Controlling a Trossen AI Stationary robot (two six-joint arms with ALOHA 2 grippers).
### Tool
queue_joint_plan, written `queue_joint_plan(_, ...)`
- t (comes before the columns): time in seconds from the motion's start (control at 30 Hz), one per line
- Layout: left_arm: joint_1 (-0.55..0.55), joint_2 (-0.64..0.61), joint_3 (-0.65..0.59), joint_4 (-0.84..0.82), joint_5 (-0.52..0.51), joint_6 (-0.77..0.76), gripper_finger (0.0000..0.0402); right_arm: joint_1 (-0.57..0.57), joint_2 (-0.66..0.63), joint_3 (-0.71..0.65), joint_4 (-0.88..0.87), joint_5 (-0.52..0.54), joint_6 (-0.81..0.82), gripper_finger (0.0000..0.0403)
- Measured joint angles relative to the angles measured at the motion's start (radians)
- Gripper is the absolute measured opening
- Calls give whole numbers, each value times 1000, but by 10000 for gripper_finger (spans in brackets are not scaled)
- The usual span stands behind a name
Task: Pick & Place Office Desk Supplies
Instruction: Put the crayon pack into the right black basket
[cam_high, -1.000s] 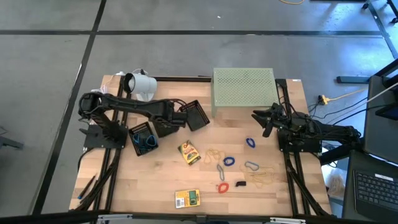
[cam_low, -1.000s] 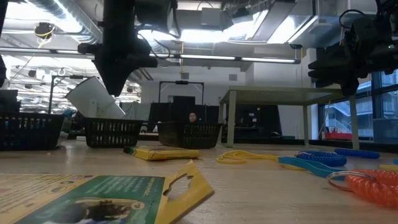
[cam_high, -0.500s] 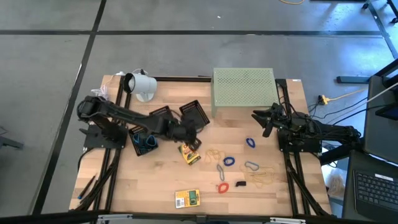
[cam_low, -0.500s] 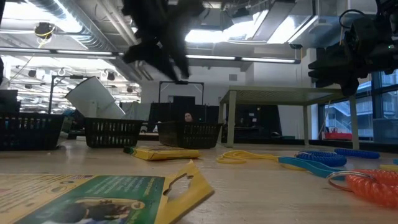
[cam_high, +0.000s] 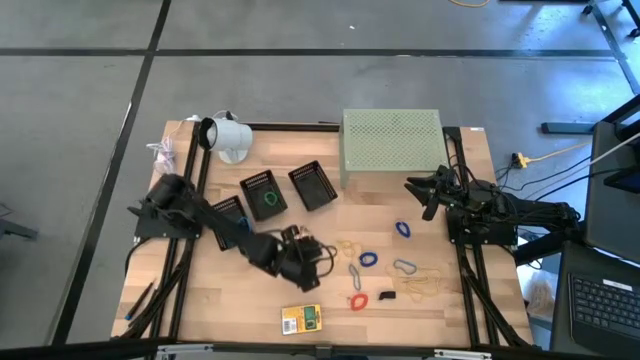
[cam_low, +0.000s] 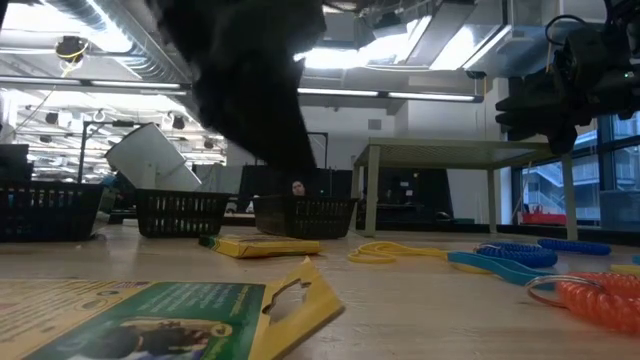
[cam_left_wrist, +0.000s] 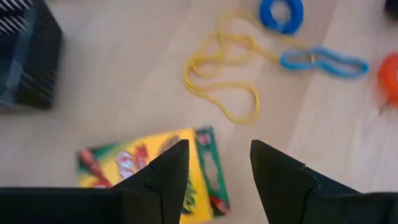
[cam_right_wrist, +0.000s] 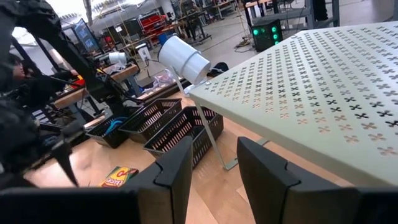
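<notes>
Nearest the table's front edge, one yellow packet (cam_high: 301, 319) lay untouched, and just beyond it the left gripper (cam_high: 318, 258) hovered with its fingers apart and empty over the second yellow packet (cam_left_wrist: 152, 175). Beside them the loose rubber bands (cam_high: 368, 259) and clips (cam_high: 403, 266) were scattered on the wood, so most sorting seemed left. Farther back, a green band (cam_high: 268, 198) sat in one black basket (cam_high: 264, 193) and blue ones in another (cam_high: 228, 213), while the right gripper (cam_high: 428, 196) waited, fingers parted and empty, near the perforated stand (cam_high: 391, 145).

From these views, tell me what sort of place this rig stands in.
Probably a robotics lab or workshop in an industrial hall. The wooden table stands on bare concrete floor, ceiling ducts and strip lights run overhead, and a laptop sits beside the rig.
</notes>
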Motion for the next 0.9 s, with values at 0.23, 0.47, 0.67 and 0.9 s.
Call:
queue_joint_plan(0.23,-48,79,1,2,-22,-17,164,0,0,0,0,0,0,131)
queue_joint_plan(0.47,-53,108,1,-2,-10,-18,155,0,0,0,0,2,0,131)
queue_joint_plan(0.67,-53,110,1,-4,-8,-18,146,0,0,0,0,3,0,131)
queue_joint_plan(0.9,-53,110,1,-11,-6,-18,138,0,0,0,0,3,0,131)
